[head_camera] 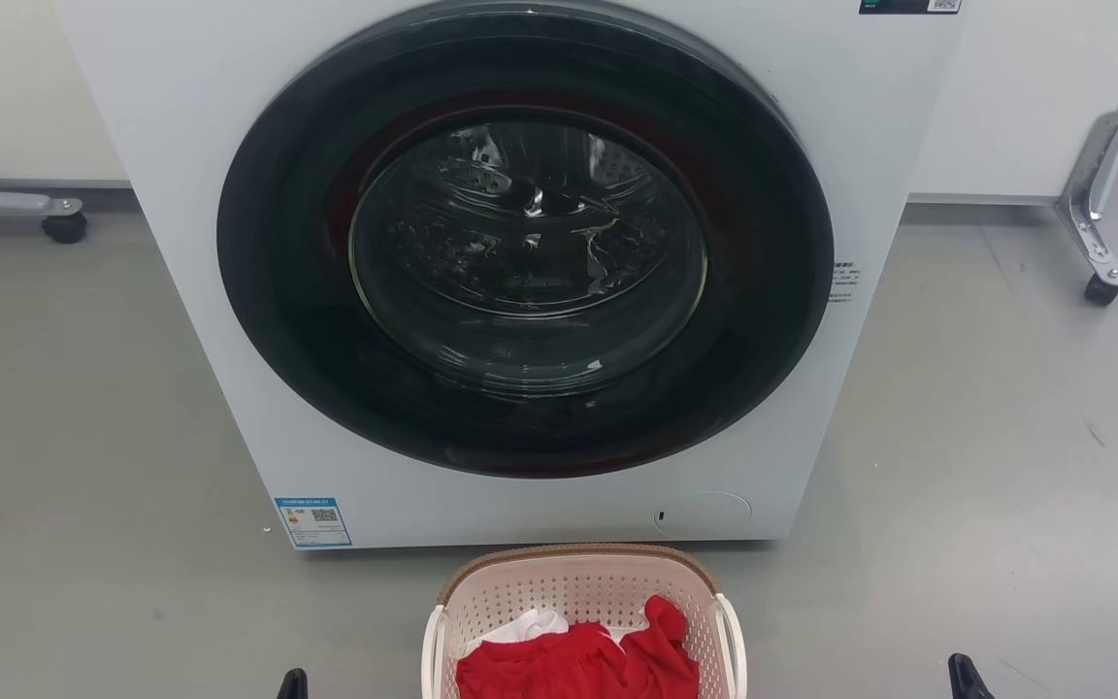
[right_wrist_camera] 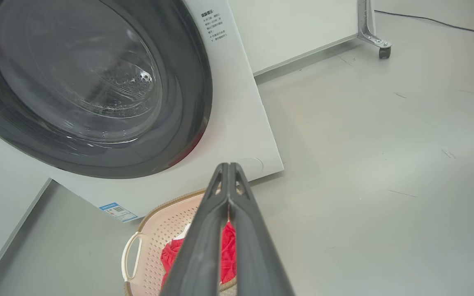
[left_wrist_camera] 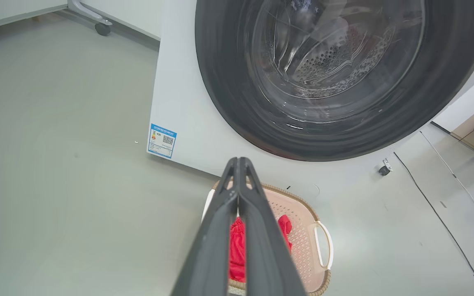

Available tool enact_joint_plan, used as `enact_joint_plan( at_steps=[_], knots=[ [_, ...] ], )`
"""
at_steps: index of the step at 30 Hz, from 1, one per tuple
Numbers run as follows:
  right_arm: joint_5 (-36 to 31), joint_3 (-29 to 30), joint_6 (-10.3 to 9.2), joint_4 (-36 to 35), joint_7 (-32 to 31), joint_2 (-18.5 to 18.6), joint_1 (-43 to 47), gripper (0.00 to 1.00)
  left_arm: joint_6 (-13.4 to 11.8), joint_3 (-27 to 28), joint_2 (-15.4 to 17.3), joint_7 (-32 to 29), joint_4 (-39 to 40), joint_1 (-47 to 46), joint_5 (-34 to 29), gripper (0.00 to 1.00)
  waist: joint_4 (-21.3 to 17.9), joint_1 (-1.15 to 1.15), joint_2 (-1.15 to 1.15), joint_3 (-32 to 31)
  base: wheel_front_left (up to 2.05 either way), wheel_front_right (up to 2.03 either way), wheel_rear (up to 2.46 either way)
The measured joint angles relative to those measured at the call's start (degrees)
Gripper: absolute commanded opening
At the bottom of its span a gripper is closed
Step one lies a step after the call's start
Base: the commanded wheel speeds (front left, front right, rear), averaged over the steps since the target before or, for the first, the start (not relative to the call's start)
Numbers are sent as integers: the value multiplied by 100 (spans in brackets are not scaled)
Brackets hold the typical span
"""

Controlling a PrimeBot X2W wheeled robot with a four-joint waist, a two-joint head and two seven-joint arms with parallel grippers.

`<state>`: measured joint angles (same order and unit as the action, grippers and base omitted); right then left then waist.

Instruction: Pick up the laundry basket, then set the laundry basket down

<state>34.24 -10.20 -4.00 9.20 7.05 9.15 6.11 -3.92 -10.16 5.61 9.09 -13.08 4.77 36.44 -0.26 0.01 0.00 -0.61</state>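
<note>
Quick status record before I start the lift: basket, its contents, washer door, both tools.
basket: upright on the floor, right in front of the washer, not held
contents: red clothes, some white cloth
washer door: shut
left tool: shut, empty, off the basket's left side
right tool: shut, empty, off the basket's right side

bright, even, diffuse light from above in all three views; shadows on the grey floor (head_camera: 83, 388) are faint and soft-edged. the washer's glass door (head_camera: 528, 243) carries white glints and reflections. the head view is sharp. both wrist views bow straight lines near their edges, and the left end effector (left_wrist_camera: 240, 161) and right end effector (right_wrist_camera: 228, 165) blur slightly toward the lens.
</note>
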Motion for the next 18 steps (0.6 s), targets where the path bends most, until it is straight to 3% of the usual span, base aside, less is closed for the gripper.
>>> enact_joint_plan(
  at_steps=[18],
  knots=[
    [1399, 434, 250, 166, -352, -170, -255, 0, 261, 378, -65, -403, -75, -216, 1354, 0, 6, 0, 0, 15, 0, 0, 0]
  ],
)
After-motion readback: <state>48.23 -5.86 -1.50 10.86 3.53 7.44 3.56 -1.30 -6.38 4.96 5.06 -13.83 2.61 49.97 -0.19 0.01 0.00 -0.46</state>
